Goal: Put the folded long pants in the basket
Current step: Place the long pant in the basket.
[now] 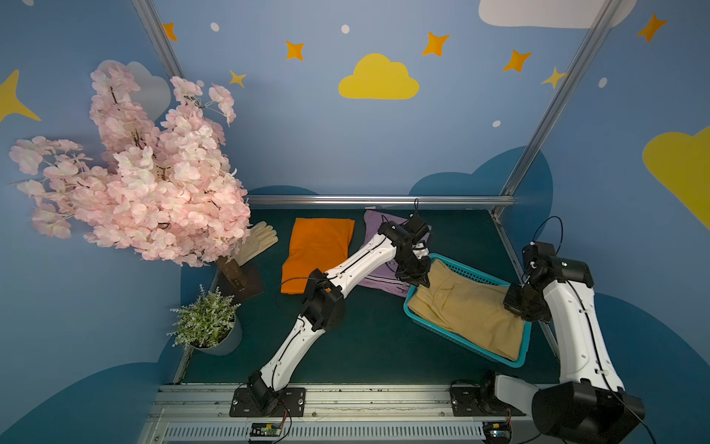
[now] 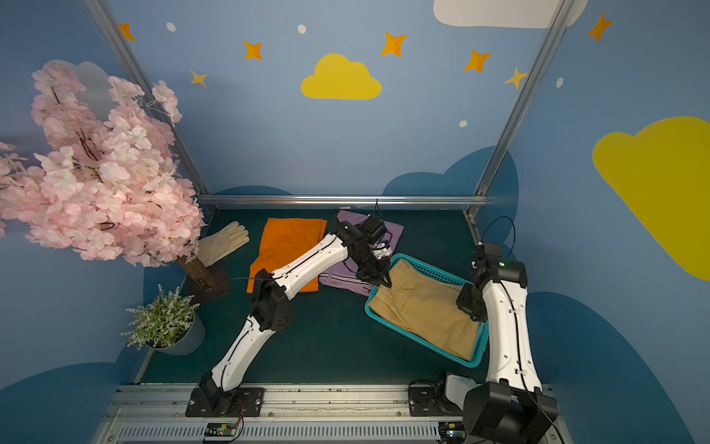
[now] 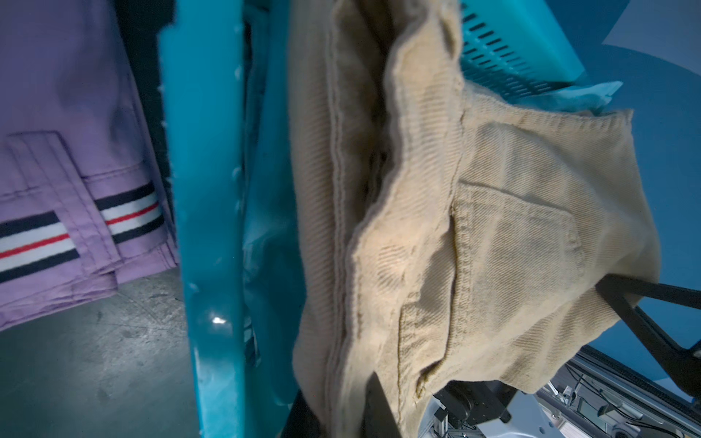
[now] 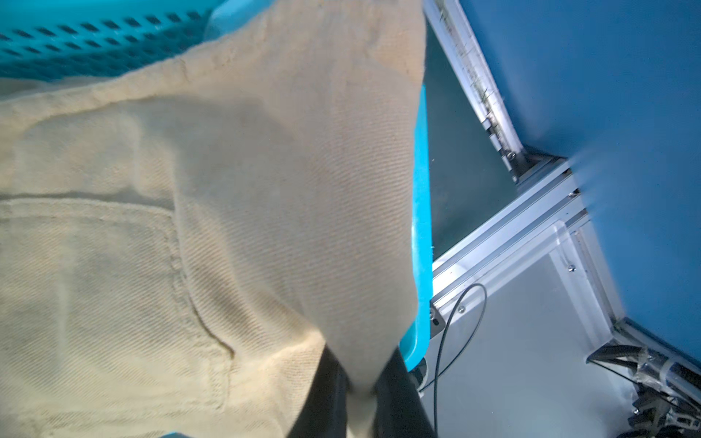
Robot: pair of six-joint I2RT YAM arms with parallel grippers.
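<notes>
The khaki folded long pants (image 1: 468,307) (image 2: 426,307) lie spread over the turquoise basket (image 1: 461,345) (image 2: 430,271) at the right of the mat. My left gripper (image 1: 422,282) (image 3: 341,409) is shut on their far left corner, just inside the basket rim (image 3: 205,189). At the right edge, my right gripper (image 1: 515,307) (image 4: 360,386) is shut on a pinch of the same cloth (image 4: 189,227). A pale turquoise cloth edge (image 3: 584,93) shows beneath the khaki. The orange pants (image 1: 315,250) and the lilac pants (image 1: 374,226) (image 3: 68,113) lie on the mat behind my left arm.
A pink blossom tree (image 1: 134,173) overhangs the left side, with a potted plant (image 1: 207,323) in front of it and a cream glove (image 1: 257,240) beside the orange pants. Aluminium rails (image 1: 380,200) bound the mat; the basket sits close to the right rail (image 4: 478,87).
</notes>
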